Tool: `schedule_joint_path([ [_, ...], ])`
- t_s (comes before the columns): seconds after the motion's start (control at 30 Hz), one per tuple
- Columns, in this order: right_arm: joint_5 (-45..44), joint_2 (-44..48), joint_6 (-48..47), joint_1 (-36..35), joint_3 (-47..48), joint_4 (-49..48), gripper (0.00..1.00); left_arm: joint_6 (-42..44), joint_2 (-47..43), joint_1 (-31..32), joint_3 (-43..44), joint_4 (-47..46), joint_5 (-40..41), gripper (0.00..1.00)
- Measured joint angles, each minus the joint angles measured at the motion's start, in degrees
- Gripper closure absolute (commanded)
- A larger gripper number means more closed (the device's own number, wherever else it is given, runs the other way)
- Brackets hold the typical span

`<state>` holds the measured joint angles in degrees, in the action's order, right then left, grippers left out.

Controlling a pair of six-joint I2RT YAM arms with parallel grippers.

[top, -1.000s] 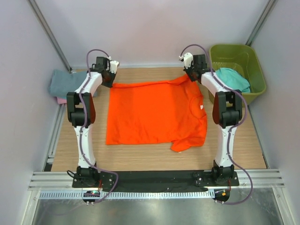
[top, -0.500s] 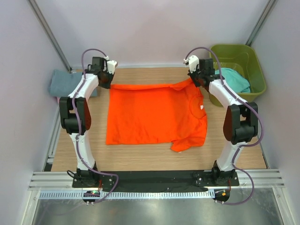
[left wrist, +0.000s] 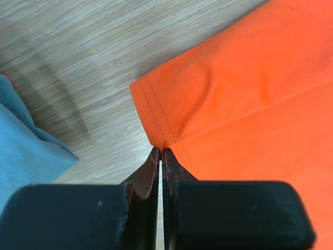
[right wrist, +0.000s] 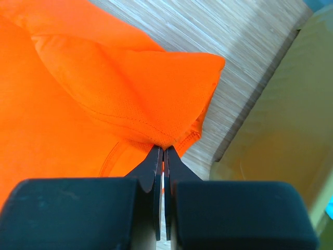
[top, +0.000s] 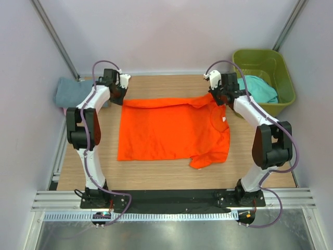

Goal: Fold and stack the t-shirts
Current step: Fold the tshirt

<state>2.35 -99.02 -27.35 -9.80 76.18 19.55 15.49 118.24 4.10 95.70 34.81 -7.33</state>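
A bright orange t-shirt [top: 171, 127] lies spread on the wooden table, collar and white label to the right. My left gripper [top: 120, 94] is shut on its far left hem corner [left wrist: 161, 140]. My right gripper [top: 217, 99] is shut on its far right sleeve and shoulder [right wrist: 166, 138]. Both pinched corners are lifted a little, and the far edge folds toward the near side. A teal shirt [top: 260, 87] lies in the olive tub. A folded grey-blue shirt [top: 70, 92] rests on pink cloth at the far left; the grey-blue one also shows in the left wrist view [left wrist: 26, 151].
The olive-green tub [top: 273, 60] stands at the far right corner, close beside my right gripper; its wall fills the right of the right wrist view [right wrist: 281, 130]. Grey walls enclose the table on three sides. A black base rail [top: 171, 197] runs along the near edge.
Both grippers have drawn the shirt's far edge a little toward the near side and lifted it, so the edge now folds over. The right arm's elbow has swung out to the right.
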Motion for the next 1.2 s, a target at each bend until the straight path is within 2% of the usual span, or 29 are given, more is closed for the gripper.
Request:
schedule_joint_path([
  [1.2, 0.85, 6.75, 1.53, -1.40, -10.54, 0.61, 0.99, -0.50, -4.42, 0.00, -7.61, 2.25, -0.39, 1.00],
])
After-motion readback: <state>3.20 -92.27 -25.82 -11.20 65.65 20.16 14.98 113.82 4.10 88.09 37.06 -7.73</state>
